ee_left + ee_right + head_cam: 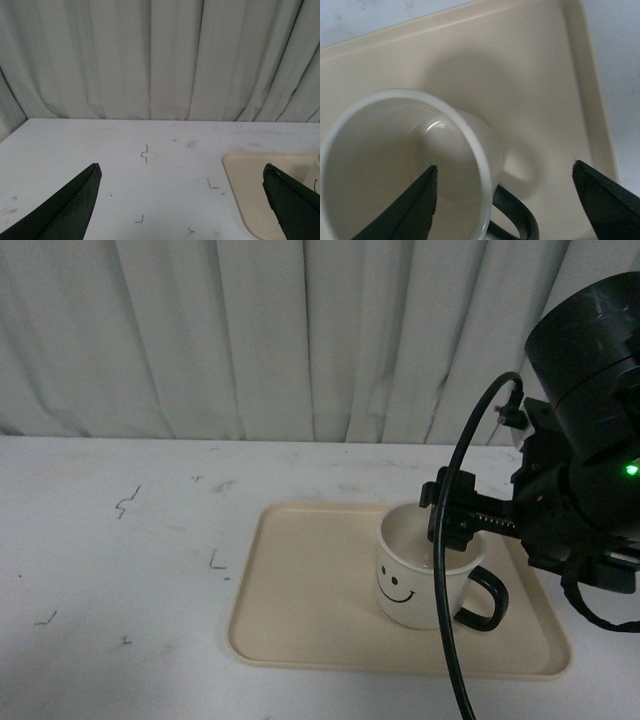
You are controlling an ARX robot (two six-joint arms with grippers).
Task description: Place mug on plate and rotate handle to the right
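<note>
Cream mug point(425, 575) stands on the right half of the beige plate point(300, 630), its handle point(485, 600) toward the plate's near right corner. A jaw lifting carelessly could catch the rim and tip it.

Left gripper point(182, 167): jaws wide, empty, above the counter point(100, 145).

Right gripper point(505, 167): jaws wide, straddling the mug's wall, clamping nothing.

My front camera shows the cream-white mug point(412, 578) standing upright on the right half of the flat beige plate point(300, 612), its printed black smiley facing me. The glossy black handle point(486, 598) juts to the right and slightly toward me. From my right wrist camera, the mug's pale inside looks empty.
</note>
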